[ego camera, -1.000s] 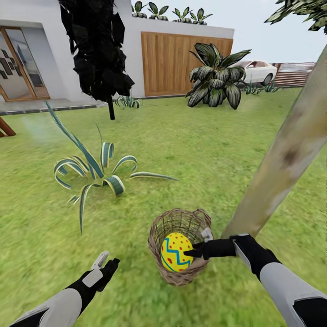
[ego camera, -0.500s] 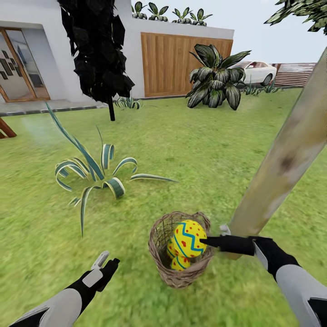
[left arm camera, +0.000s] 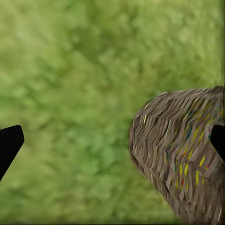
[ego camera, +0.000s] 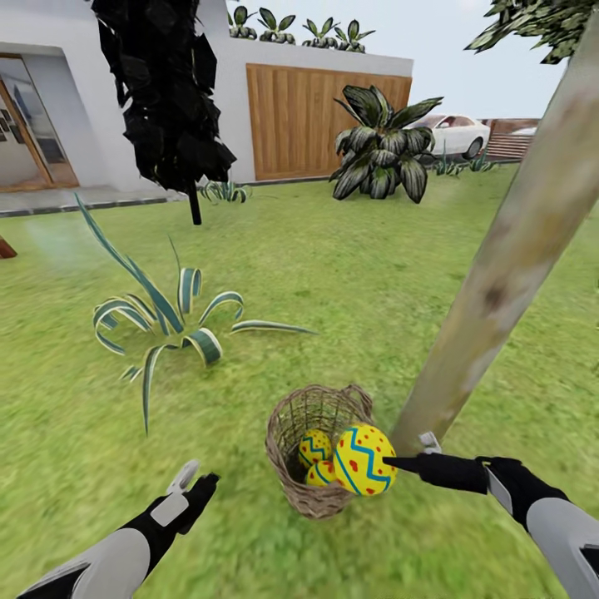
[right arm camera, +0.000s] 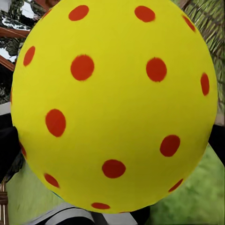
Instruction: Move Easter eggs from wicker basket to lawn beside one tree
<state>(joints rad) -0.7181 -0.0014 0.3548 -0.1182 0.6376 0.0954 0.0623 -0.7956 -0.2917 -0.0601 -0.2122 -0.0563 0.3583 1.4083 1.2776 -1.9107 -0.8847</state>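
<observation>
The wicker basket [ego camera: 309,466] stands on the lawn [ego camera: 349,274] just left of the leaning pale tree [ego camera: 499,274] trunk. Two Easter eggs [ego camera: 314,446] lie inside it. My right gripper [ego camera: 389,462] is shut on a third yellow egg [ego camera: 363,460], held over the basket's right rim, close to the trunk's foot. In the right wrist view that egg [right arm camera: 115,103] looms large with its red dots. My left gripper [ego camera: 195,484] hangs open low over the grass, left of the basket. The left wrist view looks at the basket's woven wall [left arm camera: 183,159] between the open fingertips [left arm camera: 9,145].
A striped spiky agave [ego camera: 166,320] grows left of and beyond the basket. A black-leaved tree [ego camera: 166,91], a broad-leaved plant [ego camera: 378,146], a wooden gate [ego camera: 320,116], the house and a white car [ego camera: 453,133] stand far back. Open grass lies right of the trunk.
My right gripper has raised the egg out of the basket and carried it right, toward the trunk, baring two eggs below. The head camera has shifted slightly. The left arm stays put.
</observation>
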